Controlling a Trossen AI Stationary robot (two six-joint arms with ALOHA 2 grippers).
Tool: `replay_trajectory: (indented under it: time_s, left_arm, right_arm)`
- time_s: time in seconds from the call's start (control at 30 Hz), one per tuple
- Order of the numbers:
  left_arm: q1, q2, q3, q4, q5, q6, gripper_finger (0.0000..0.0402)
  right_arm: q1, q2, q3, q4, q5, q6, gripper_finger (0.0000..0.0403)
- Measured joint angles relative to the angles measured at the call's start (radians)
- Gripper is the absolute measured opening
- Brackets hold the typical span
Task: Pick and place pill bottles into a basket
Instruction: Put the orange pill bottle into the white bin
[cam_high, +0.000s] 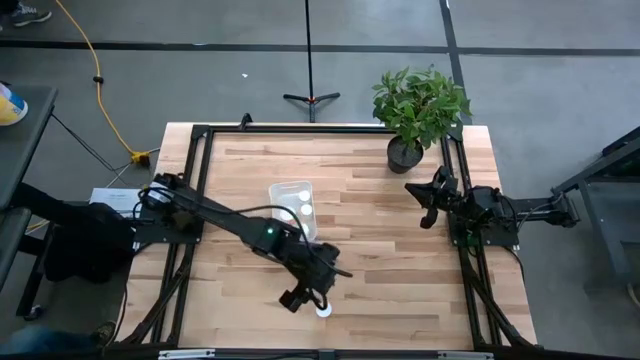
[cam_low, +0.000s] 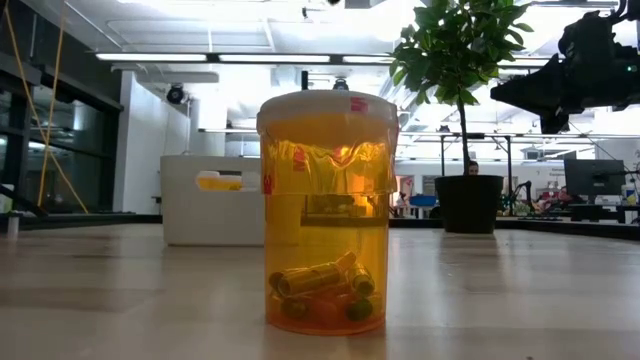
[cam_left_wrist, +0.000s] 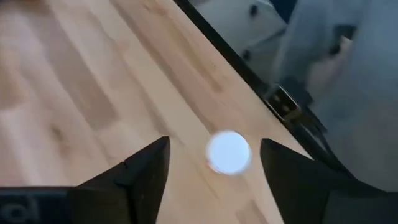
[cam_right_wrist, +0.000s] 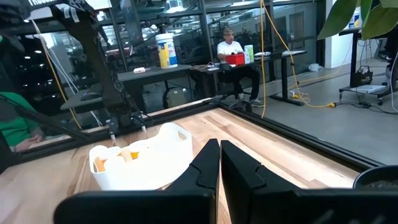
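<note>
The left claw (cam_high: 310, 298) hangs above the last loose pill bottle (cam_high: 324, 311) near the front edge of the wooden surface (cam_high: 380, 250), its fingers spread wide on either side of the round white cap (cam_left_wrist: 228, 151) with clear gaps to both and nothing in its grasp. Seen from table height, that bottle (cam_low: 327, 212) stands upright, its body amber under the white lid, with small items visible at its bottom. The basket (cam_high: 291, 207) sits well apart from it, toward the middle of the surface, and already holds bottles: at least three white caps show from above and orange bodies peek over its rim (cam_right_wrist: 140, 163) in the right wrist view, though the exact count inside cannot be told. No other bottle appears loose on the surface, so the job looks close to finished, with this one pickup and a carry to the basket left. The right claw (cam_right_wrist: 219, 163) waits at the right edge of the surface beside the potted plant (cam_high: 418, 112), fingers pressed together and empty. A seated person (cam_right_wrist: 234, 59) is visible at a desk in the room beyond.
</note>
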Motion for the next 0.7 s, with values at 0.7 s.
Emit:
replay_trajectory:
  time_s: [0.7]
  left_arm:
    - [-0.028, 0.232, 0.0, 0.074, 0.102, 0.074, 0.0365]
  right_arm:
    - [0.0, 0.001, 0.0, -0.002, -0.006, 0.001, 0.0007]
